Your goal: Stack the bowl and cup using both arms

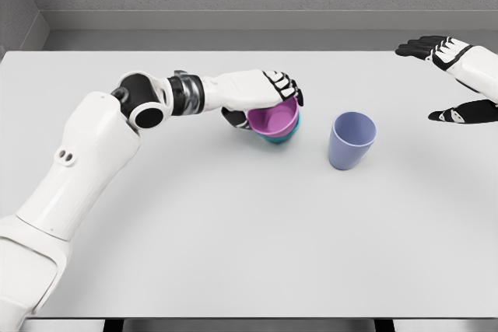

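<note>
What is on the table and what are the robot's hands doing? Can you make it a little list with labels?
table: white flat tabletop
pink thing: pink plastic bowl, sitting inside a teal bowl
cup: lavender plastic cup, upright, alone to the right of the bowls
left hand: wrapped over the pink bowl
right hand: at the right edge, fingers spread, holding nothing

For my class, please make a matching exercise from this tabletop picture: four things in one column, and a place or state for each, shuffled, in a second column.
1. pink bowl
2. teal bowl
3. lavender cup
4. right robot hand

A. stands alone, upright
B. open, at the picture's right edge
C. nested on top, gripped by the left robot hand
D. underneath, mostly hidden

Pairs: 1-C, 2-D, 3-A, 4-B
</note>
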